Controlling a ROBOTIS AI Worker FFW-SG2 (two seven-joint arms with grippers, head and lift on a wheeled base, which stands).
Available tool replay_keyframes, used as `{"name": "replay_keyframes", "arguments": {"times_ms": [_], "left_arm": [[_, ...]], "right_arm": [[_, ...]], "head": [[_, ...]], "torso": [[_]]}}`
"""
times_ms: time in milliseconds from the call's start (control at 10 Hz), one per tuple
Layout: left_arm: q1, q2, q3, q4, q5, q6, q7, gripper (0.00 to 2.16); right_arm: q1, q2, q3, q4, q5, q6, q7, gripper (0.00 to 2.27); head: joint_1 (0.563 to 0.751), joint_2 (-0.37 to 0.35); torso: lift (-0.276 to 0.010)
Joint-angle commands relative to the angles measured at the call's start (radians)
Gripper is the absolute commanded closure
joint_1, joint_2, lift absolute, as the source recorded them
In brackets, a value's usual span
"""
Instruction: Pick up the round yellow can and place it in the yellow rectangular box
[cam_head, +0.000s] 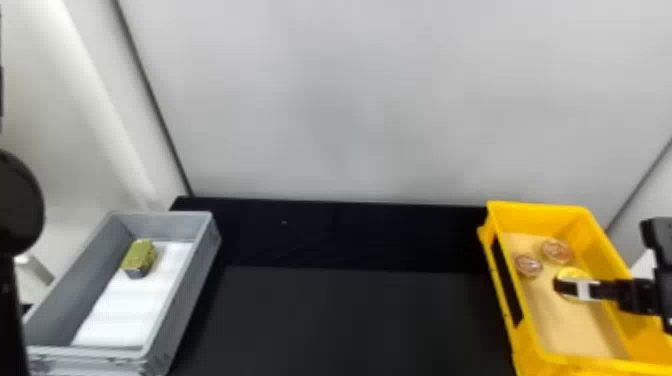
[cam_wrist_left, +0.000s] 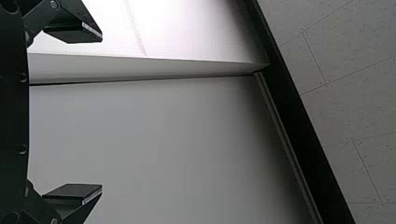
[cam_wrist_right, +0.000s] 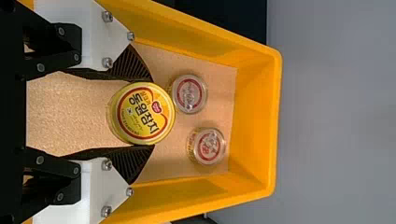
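Note:
In the head view my right gripper (cam_head: 567, 287) reaches in from the right over the yellow rectangular box (cam_head: 537, 359), at the round yellow can (cam_head: 573, 273). In the right wrist view the ribbed fingers of that gripper (cam_wrist_right: 142, 113) press against opposite sides of the round yellow can (cam_wrist_right: 142, 113), whose lid faces the camera, inside the yellow box (cam_wrist_right: 256, 116). Whether the can touches the box floor, I cannot tell. My left arm is parked at the head view's left edge; its gripper (cam_wrist_left: 72, 113) stands open with nothing between its fingers in the left wrist view.
Two smaller round cans (cam_head: 528, 265) (cam_head: 557, 251) lie in the yellow box beyond the yellow can. On the left, a grey box (cam_head: 187, 280) holds a rectangular yellow-green can (cam_head: 139, 256) on white lining. A black table (cam_head: 350, 320) lies between the boxes, a pale wall behind.

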Motion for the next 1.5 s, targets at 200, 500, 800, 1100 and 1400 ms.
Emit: {"name": "replay_keyframes", "arguments": {"times_ms": [200,500,800,1100,1400], "left_arm": [[-0.001,0.000,-0.001,0.000,0.000,-0.002,-0.001,0.14],[-0.002,0.000,-0.001,0.000,0.000,-0.002,-0.001,0.14],[-0.004,-0.001,-0.003,0.000,0.000,-0.002,-0.001,0.14],[-0.004,-0.001,-0.005,0.000,0.000,-0.002,-0.001,0.14],[-0.004,-0.003,-0.003,0.000,0.000,-0.002,-0.001,0.14]], "right_arm": [[0.007,0.000,0.003,0.080,-0.030,-0.039,-0.016,0.61],[0.005,-0.006,0.001,0.124,-0.034,-0.042,-0.032,0.61],[0.008,-0.012,0.001,0.141,-0.042,-0.040,-0.036,0.61],[0.007,-0.014,0.001,0.140,-0.059,0.001,-0.055,0.48],[0.014,-0.023,0.009,0.123,-0.111,0.011,-0.072,0.08]], "head": [[0.663,0.054],[0.663,0.054],[0.663,0.054],[0.663,0.054],[0.663,0.054]], "torso": [[-0.003],[-0.003],[-0.003],[-0.003],[-0.003]]}}
